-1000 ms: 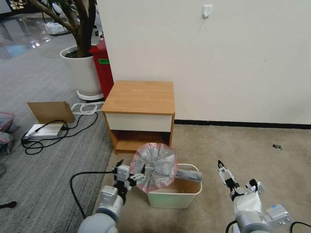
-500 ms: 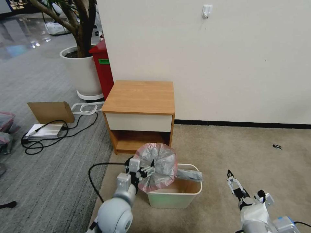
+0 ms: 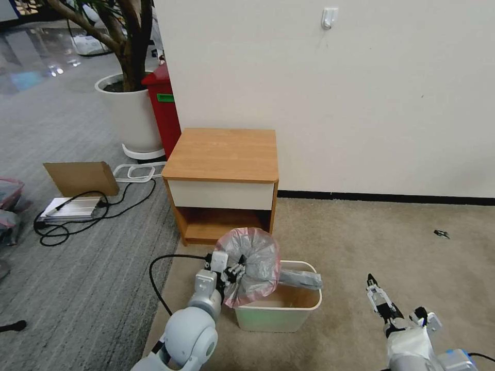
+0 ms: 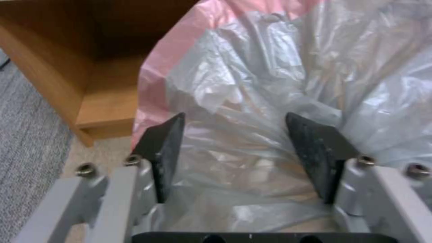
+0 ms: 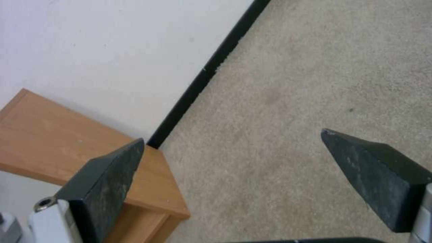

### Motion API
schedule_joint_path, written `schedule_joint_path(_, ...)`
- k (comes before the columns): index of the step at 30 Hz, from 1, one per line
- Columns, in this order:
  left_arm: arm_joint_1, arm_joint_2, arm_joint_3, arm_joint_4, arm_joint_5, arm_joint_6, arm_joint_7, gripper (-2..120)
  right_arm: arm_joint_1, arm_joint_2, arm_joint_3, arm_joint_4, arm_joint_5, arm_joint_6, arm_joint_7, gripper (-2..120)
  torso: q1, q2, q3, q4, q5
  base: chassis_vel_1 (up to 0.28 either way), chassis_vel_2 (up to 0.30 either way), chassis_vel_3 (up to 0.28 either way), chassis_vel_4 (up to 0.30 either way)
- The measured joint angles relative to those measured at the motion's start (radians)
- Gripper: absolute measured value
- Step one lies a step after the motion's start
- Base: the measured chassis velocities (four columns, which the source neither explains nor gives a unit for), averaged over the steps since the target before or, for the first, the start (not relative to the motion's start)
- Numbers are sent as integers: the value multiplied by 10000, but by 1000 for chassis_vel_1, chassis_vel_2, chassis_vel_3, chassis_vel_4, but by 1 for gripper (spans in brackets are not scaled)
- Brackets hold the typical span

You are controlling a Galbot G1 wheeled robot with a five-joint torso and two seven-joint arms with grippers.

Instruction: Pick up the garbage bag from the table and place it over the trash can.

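From the head view, a beige carpet (image 3: 361, 242) runs along a white wall (image 3: 335, 93) with a black baseboard (image 3: 386, 198), meeting grey striped flooring (image 3: 77, 268) on the robot's left. One table (image 3: 223, 154) stands against the wall, its orange-brown top bare, and one trash can (image 3: 281, 309) sits on the carpet just in front of it. One garbage bag (image 3: 255, 263), grey with a pink rim, is bunched up over the can's left rim, a grey tail of it lying across the can's opening. The left gripper (image 3: 233, 270) is pressed into the bag's left side, and the right gripper (image 3: 379, 299) hangs over bare carpet, well to the right of the can. Farther back on the left are one white plant pot (image 3: 129, 111), one red cabinet (image 3: 164, 105), a cardboard piece (image 3: 81, 178) and black cables (image 3: 77, 211). The left wrist view shows up close the two dark fingers (image 4: 162, 152) spread apart with crinkled bag plastic (image 4: 252, 101) filling the gap between them and touching both, not pinched tight; the table's lower shelf (image 4: 103, 101) lies behind. The right wrist view shows its two dark fingers (image 5: 103, 182) spread wide with nothing between them, carpet (image 5: 292, 84) beneath, and a corner of the table (image 5: 54, 135) by the baseboard (image 5: 202, 77).
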Motion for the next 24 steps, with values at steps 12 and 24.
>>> schedule_joint_path(12,365,228,48,-301,63,-300,21,56,71,226,-334,-62,-469,87,-45,100,0,0,1,1,-1,0,0,0,0)
schedule_joint_path(24,388,397,62,-488,86,-490,98,83,191,335,-499,-193,-693,98,-66,100,0,0,1,0,-1,0,0,0,0)
